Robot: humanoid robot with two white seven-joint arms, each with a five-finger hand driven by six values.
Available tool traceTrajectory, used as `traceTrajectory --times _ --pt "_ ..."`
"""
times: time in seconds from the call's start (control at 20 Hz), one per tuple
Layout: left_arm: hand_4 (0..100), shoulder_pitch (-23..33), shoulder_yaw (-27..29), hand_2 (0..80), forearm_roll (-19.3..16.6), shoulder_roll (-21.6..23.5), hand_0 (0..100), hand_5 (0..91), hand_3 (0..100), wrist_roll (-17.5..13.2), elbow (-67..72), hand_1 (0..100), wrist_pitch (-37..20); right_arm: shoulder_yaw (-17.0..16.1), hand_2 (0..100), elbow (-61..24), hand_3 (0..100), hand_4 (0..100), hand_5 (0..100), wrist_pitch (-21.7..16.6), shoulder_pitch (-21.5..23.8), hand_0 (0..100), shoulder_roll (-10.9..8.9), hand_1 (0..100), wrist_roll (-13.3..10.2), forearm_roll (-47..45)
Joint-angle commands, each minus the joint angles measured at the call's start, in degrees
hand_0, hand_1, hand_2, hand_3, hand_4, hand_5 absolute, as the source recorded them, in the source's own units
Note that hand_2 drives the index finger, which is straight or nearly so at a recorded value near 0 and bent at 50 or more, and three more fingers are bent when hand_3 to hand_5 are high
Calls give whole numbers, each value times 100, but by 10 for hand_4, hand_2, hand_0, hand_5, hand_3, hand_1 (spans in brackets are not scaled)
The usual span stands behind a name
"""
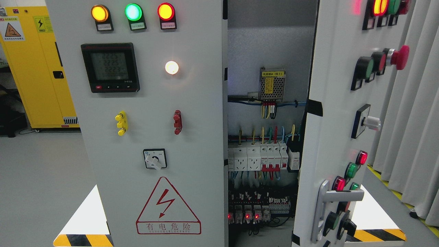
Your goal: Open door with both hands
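Observation:
A grey electrical cabinet fills the head view. Its left door (192,113) stands closed and carries four indicator lamps, a digital meter (110,67), a rotary switch (155,159) and a red warning triangle. The right door (329,137) is swung out towards me, its face seen at a steep angle, with push buttons and a silver lever handle (337,197) low on it. Between the two doors the interior (264,161) shows breakers, sockets and coloured wiring. Neither of my hands nor arms appears in the picture.
A yellow safety cabinet (37,68) stands on the grey floor at the far left. Grey curtains (411,120) hang at the right, behind the open door. White wedges with black-yellow stripes (84,236) (377,235) show at both lower corners.

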Motion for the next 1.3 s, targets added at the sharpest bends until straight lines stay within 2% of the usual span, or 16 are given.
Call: traceTrajectory --times 0.0,0.05,0.25,0.3,0.35,0.55,0.8,0.95,1.1,1.25 --pt "0 -1016 -841 0 256 803 0 0 0 113 -357 0 181 0 0 8 0 0 0 0 0 214 -9 68 1 -2" --pt "0 -1131 -982 0 466 996 0 0 0 201 -348 0 181 0 0 8 0 0 0 0 0 214 -9 68 1 7" --pt "0 -1824 -1728 0 2064 2120 2 0 0 930 -339 0 163 0 0 -1 0 0 0 0 0 214 -9 68 1 -2" --pt "0 -2052 -1956 0 2364 2357 1 0 0 1045 -330 0 163 0 0 8 0 0 0 0 0 214 -9 68 1 -2" --pt "0 -2237 -2124 0 2514 2464 0 0 0 1089 -322 0 154 0 0 8 0 0 0 0 0 214 -9 68 1 7" --pt "0 -2818 -2661 0 2604 2553 0 0 0 1099 -322 0 163 9 0 16 0 0 0 0 9 214 -9 67 1 7" --pt "0 -3144 -3057 0 3297 3001 0 0 0 1099 -330 0 163 9 0 8 0 0 0 0 9 214 -18 66 1 7" --pt "0 -3337 -3285 0 3333 2949 0 0 0 1099 -322 0 181 9 0 8 0 0 0 0 9 214 -18 66 1 7" --pt "0 -3705 -3628 0 3290 2476 0 0 0 1125 -287 0 469 0 0 8 0 0 0 0 9 214 -9 67 1 7" --pt "0 -4328 -3777 0 3211 1581 0 0 3 1431 -59 0 1136 9 0 8 0 0 0 0 9 214 -18 66 1 7"
